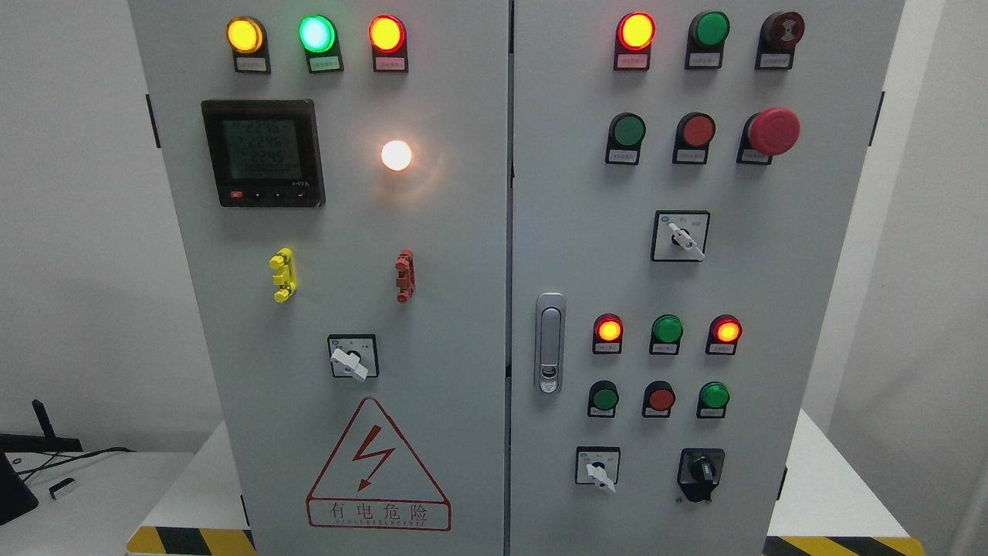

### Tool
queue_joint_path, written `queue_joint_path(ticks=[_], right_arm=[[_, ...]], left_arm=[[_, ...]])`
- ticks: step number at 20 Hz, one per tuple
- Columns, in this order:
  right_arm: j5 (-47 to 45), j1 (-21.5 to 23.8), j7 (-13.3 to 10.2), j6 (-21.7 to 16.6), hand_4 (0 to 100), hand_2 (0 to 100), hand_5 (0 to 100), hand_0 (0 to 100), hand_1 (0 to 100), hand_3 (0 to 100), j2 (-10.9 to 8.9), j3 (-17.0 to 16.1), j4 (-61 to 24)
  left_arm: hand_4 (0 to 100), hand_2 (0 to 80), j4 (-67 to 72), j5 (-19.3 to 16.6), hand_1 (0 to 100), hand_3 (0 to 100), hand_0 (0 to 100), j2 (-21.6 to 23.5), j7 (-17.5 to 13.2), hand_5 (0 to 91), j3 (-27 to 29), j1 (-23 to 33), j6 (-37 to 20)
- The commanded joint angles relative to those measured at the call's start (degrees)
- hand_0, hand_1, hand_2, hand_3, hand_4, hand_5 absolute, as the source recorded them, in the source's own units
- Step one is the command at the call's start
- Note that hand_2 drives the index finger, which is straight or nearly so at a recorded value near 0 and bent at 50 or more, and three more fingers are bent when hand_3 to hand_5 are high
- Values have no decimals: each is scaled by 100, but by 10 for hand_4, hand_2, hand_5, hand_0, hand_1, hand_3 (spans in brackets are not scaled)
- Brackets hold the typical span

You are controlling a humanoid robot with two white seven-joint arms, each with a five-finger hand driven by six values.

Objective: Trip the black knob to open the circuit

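Observation:
A grey electrical cabinet [463,232] with two doors fills the head view. The black rotary knob [701,469] sits at the lower right of the right door, on a black square plate, its handle pointing roughly up. To its left is a white selector switch [598,471] turned down-right. Neither of my hands nor either arm shows in the picture.
Lit lamps in yellow, green and red line the top [316,33]. A digital meter [262,152], a red mushroom stop button [773,131], two more white selectors [683,238] [351,361], a door latch [549,344] and a high-voltage warning triangle [378,463] are on the doors.

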Motion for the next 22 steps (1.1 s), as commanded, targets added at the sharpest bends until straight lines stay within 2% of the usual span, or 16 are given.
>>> queue_joint_path(ticks=[1, 18, 22], right_arm=[[-8, 1, 3, -39, 0, 0, 0, 268, 290, 17, -13, -14, -18], [-61, 27, -58, -118, 0, 0, 0, 267, 295, 34, -5, -31, -158], [-34, 334, 3, -92, 0, 0, 0, 265, 297, 37, -5, -506, -728]], left_arm=[[0, 0, -3, -176, 389, 0, 120, 4, -4, 0, 0, 0, 3], [0, 0, 6, -176, 389, 0, 120, 4, -4, 0, 0, 0, 3], [0, 0, 6, -176, 389, 0, 120, 4, -4, 0, 0, 0, 3]])
